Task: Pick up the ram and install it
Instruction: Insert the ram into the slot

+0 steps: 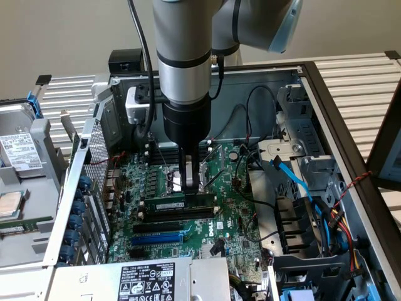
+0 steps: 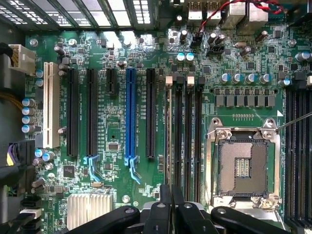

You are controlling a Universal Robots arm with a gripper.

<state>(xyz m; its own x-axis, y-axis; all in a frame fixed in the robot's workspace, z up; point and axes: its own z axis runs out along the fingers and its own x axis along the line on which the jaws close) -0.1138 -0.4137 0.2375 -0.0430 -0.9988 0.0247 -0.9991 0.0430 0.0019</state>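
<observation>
The gripper stands over the motherboard, fingers pointing down onto the ram. The ram stands on edge at a black memory slot, on the blue slot's side of the socket. The jaws are nearly together and seem clamped on the ram's top edge, though how deep it sits is unclear.

Soft, even light on the motherboard, blown-out white glare through the vent slots
</observation>
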